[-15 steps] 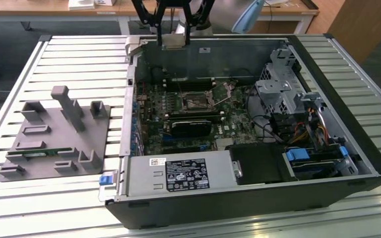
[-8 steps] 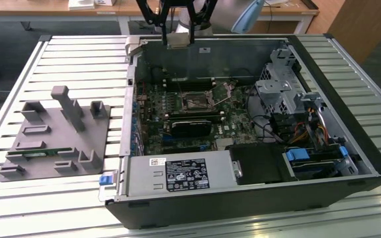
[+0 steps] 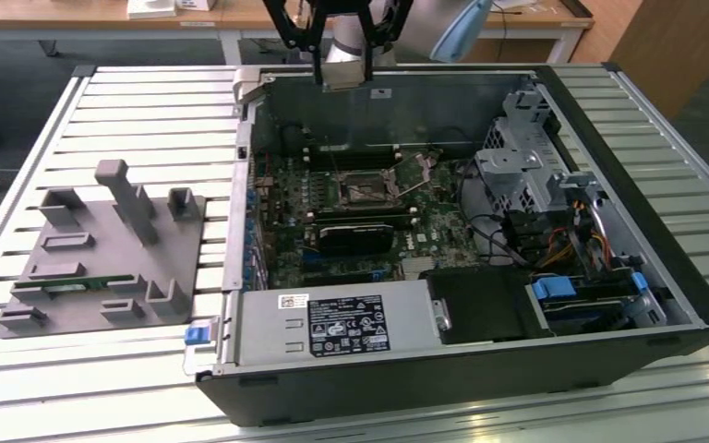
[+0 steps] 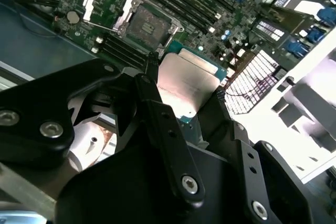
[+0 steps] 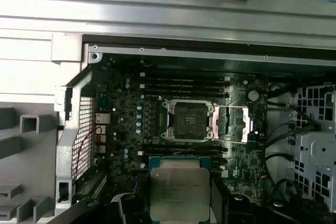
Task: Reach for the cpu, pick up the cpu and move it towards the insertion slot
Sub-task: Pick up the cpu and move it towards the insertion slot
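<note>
- Above the open computer case (image 3: 650, 185), over its far wall in the exterior view, the tool (image 3: 342, 81) hangs clamped on the cpu (image 3: 341, 79).
- Seen in both wrist views, the cpu (image 4: 185, 82) (image 5: 179, 189) sits between the black fingers (image 4: 157, 114), its silver top showing.
- Down on the motherboard (image 5: 126, 129) the insertion slot (image 5: 189, 120) (image 3: 364, 189) (image 4: 148, 24) lies open, frame flipped aside, well apart from the chip.
- Off on the slatted worktop (image 3: 145, 101) at the exterior view's left stands a grey fixture block (image 3: 96, 254).

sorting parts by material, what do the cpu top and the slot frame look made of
The cpu: top looks like matt silver metal, dull grey with a soft sheen, on a green rim. The insertion slot: dark square centre in a frame that looks like shiny bare metal, catching bright highlights.
</note>
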